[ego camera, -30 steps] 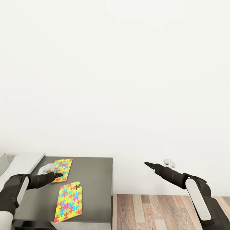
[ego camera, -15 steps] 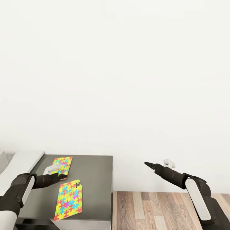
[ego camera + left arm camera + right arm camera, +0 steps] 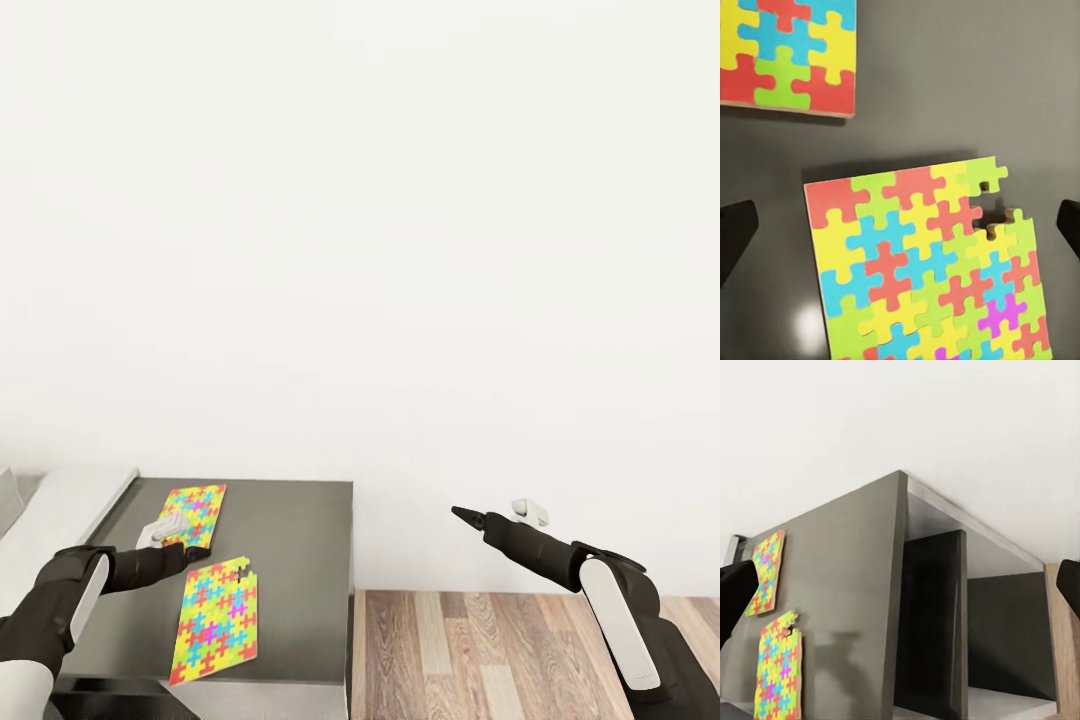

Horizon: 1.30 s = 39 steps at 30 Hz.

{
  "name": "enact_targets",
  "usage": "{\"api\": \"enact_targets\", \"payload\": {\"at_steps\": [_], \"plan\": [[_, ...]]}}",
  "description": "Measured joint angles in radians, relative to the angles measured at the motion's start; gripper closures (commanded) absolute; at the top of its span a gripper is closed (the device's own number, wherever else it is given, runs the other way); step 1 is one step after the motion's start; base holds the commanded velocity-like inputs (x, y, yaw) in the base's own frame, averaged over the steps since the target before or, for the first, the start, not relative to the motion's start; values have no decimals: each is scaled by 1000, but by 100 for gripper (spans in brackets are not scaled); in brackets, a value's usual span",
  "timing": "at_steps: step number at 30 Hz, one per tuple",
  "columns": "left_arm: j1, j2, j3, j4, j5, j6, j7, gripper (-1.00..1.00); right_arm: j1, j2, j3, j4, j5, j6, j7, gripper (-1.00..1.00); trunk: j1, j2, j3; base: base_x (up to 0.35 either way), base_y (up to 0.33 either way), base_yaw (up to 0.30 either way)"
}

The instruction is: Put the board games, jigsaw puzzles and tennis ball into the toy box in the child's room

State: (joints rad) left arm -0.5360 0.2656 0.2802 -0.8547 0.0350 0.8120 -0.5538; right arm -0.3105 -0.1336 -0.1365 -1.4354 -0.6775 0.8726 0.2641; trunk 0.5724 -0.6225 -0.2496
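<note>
Two jigsaw puzzles lie flat on the dark grey wing of the table point(image 3: 300, 540), apart from each other with a strip of bare top between them; the far jigsaw puzzle point(image 3: 195, 512) sits nearer the white wall point(image 3: 400, 250), the near jigsaw puzzle point(image 3: 217, 624) closer to the front edge — it has a small notch at one corner. The left gripper point(image 3: 195, 550) hovers over the gap between the two boards; in the left wrist view its dark fingertips point(image 3: 736, 232) stand wide apart, holding nothing. The right gripper point(image 3: 458, 514) hangs off to the side above the wood-plank floor point(image 3: 500, 650), well apart from the table — its jaws look spread in the right wrist view, and it seems empty.
</note>
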Motion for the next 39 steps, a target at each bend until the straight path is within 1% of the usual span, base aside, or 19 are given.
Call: {"api": "enact_targets", "payload": {"at_steps": [6, 10, 14, 17, 25, 39], "plan": [[0, 2, 0, 3, 2, -3, -7, -100, 0, 0, 0, 0, 0, 0, 0, -100, 0, 0, -10, 0, 0, 0], [0, 6, 0, 16, 6, -2, -32, -100, 0, 0, 0, -1, 0, 0, 0, -100, 0, 0, -16, 0, 0, 0], [-19, 8, 0, 61, 5, -5, -71, -100, 0, 0, 0, -1, 0, 0, 0, -100, 0, 0, -23, 0, 0, 0], [-30, 8, 0, 85, 0, -7, -87, -100, 0, 0, 0, -2, 0, 0, 0, -100, 0, 0, -28, 0, 0, 0], [-38, 9, -1, 100, 0, -8, -99, -100, 0, 0, 0, -3, 0, 0, 0, -100, 0, 0, -41, 0, 0, 0], [-40, 10, 0, 102, -2, -6, -102, -100, 0, 0, 0, -4, 0, -3, 1, -100, 0, 0, -64, 0, 0, 0]]}}
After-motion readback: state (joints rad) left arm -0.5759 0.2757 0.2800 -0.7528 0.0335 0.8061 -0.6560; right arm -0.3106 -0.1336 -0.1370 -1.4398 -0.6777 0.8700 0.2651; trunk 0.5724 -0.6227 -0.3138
